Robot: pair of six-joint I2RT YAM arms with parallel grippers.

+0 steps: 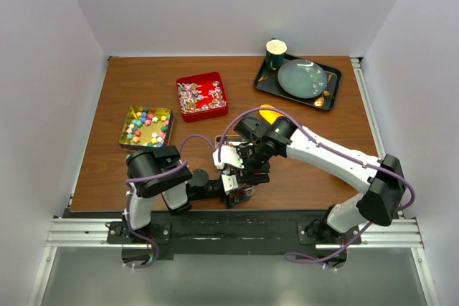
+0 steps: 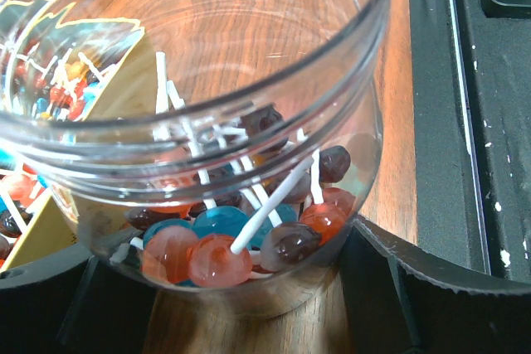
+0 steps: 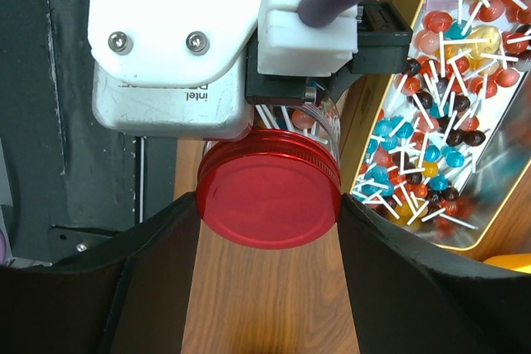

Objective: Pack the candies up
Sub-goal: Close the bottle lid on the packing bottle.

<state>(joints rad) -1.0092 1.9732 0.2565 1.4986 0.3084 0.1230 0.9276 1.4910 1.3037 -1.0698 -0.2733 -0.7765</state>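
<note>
A clear jar (image 2: 249,105) holding lollipops (image 2: 220,254) stands on the wood near the table's front. My left gripper (image 2: 241,288) is shut on its lower body, a black finger pressed against each side. A red lid (image 3: 268,205) sits on top of the jar, and my right gripper (image 3: 268,213) is shut on it, both fingers touching its rim. Seen from above, the two grippers meet at the jar, left (image 1: 233,190) and right (image 1: 247,170). Star-like candies (image 1: 147,125) fill a gold tin. Wrapped twist candies (image 1: 201,95) lie in a red tin.
A tin (image 3: 504,163) of loose lollipops (image 3: 431,122) lies just behind the jar, mostly hidden under the arms from above. An orange object (image 1: 267,114) sits behind the right wrist. A black tray (image 1: 262,80) at the back right carries a teal plate (image 1: 302,78) and a cup (image 1: 276,53).
</note>
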